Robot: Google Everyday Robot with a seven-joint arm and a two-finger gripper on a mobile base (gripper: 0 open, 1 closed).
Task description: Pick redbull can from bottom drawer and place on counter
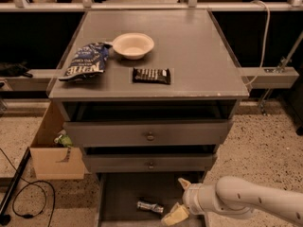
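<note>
The redbull can (150, 206) lies on its side on the dark floor of the open bottom drawer (123, 193), left of centre. My gripper (179, 200) hangs over the drawer's right part, just right of the can and apart from it. Its fingers are spread, one pale fingertip (183, 183) up and one (174, 215) low near the front, with nothing between them. The white arm comes in from the lower right. The counter (199, 46) is the grey top of the cabinet above.
On the counter lie a blue chip bag (85, 60), a white bowl (133, 45) and a dark candy bar (151, 75). Two shut drawer fronts with knobs (150, 136) sit above the open drawer. A cardboard box (52, 148) and a black cable (28, 197) are on the floor at left.
</note>
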